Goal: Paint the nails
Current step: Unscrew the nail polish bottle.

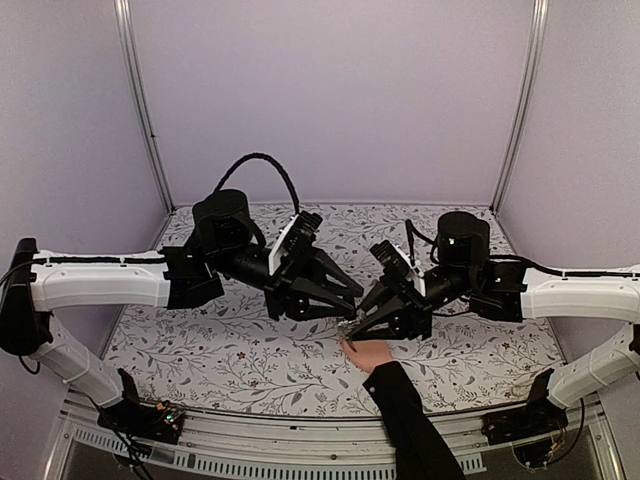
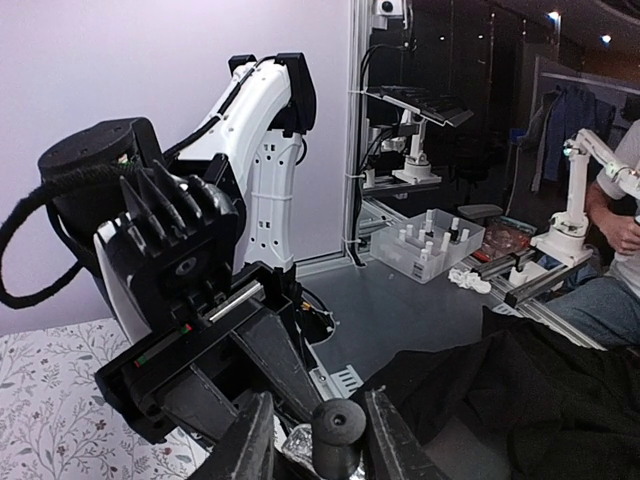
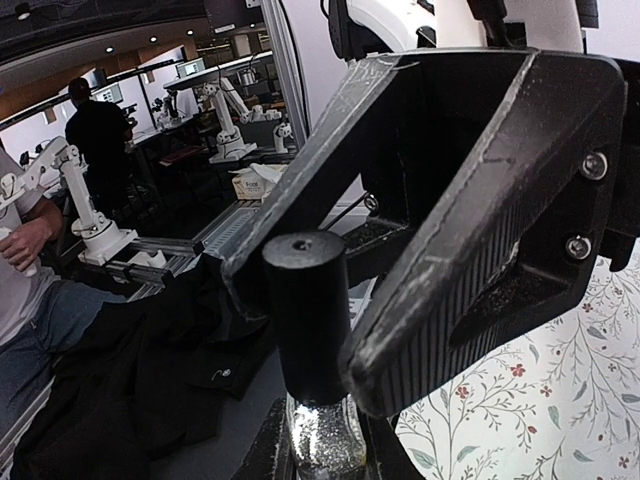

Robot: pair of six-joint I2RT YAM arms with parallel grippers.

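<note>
A small bottle of glittery silver polish with a tall black cap stands upright between my two grippers. My right gripper is shut on its glass body. My left gripper is closing in on the cap from both sides. In the top view both grippers meet over the bottle, the left gripper from the left and the right gripper from the right. A light-skinned hand in a black sleeve is raised up to them. Its nails are too small to make out.
The floral tablecloth covers the table between pale side walls. The sleeved forearm reaches in from the near edge, between my two arm bases. The black sleeve cloth fills the right of the left wrist view.
</note>
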